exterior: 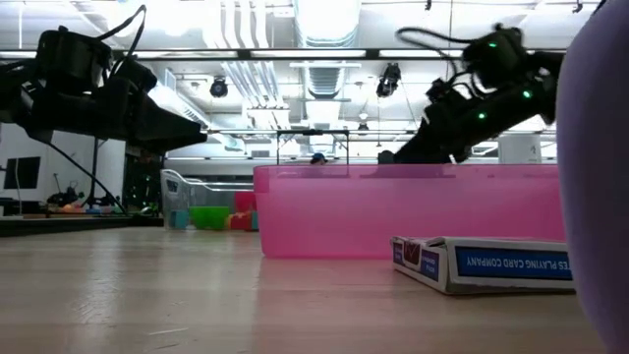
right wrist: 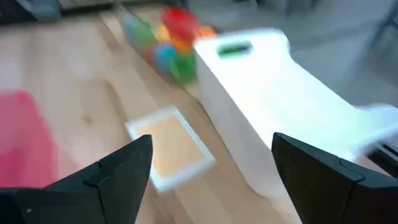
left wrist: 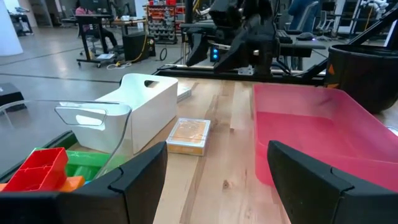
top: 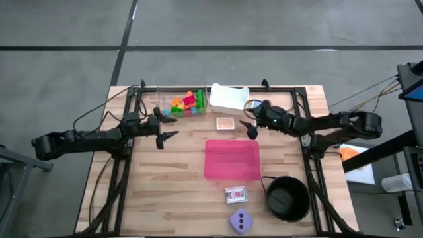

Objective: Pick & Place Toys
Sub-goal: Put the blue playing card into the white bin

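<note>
While both arms hung over the far half of the table [top: 165, 192], neither gripper had hold of anything. The left gripper [top: 168, 135] sat just in front of the clear bin [top: 182, 106], fingers spread wide with nothing between them; its wrist view looked past the gap at the small tan card box [left wrist: 188, 135] and the pink tray [left wrist: 323, 130]. The right gripper [top: 252, 128] hovered beside the white container [top: 229, 98], near that same tan box — fingers likewise well apart and empty.

The bricks [top: 187, 102] lay heaped in the clear bin at the far edge — green, orange, red, pink and blue showed, though a count was not possible. In the left wrist view a red brick [left wrist: 42, 169], some green and a bit of orange were seen, cut off by the frame edge and the finger. The right wrist view was blurred.

The lilac die [top: 240, 221] rested at the near edge, well apart from both arms, beside the black bowl [top: 287, 198] and the playing-card box [top: 236, 194]. In the low view it was only a lilac mass cut off at the right edge.
</note>
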### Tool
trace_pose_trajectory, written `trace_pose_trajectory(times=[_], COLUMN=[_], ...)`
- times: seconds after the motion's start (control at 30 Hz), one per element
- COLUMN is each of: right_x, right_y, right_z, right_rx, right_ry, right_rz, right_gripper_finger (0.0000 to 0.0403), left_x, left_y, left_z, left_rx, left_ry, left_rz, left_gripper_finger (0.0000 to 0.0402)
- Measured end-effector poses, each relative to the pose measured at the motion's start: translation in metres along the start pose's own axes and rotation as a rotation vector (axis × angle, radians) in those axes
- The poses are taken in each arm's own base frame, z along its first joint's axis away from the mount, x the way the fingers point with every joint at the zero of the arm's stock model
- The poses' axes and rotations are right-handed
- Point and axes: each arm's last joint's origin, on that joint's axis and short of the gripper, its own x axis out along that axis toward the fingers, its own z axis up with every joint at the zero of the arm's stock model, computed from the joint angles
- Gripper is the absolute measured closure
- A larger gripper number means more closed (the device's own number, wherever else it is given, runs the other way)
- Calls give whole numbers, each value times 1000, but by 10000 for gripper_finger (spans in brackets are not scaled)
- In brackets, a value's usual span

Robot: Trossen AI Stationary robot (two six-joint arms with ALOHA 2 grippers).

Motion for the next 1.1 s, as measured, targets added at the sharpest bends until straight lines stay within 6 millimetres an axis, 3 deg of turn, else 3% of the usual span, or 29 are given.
trace_pose_trajectory(times=[0.37,0.47,1.1], right_x=[-17,-17,26], right_y=[-8,-14,-67], right_z=[53,58,9], right_rx=[-107,-142,-233], right_ry=[439,549,952], right_rz=[-221,-264,-236], right_gripper_finger=[73,73,73], left_x=[0,0,0], left_y=[0,0,0], left_z=[0,0,-1], left_rx=[0,0,-2], left_ry=[0,1,8], left_rz=[0,0,-1], left_gripper_finger=[121,121,121])
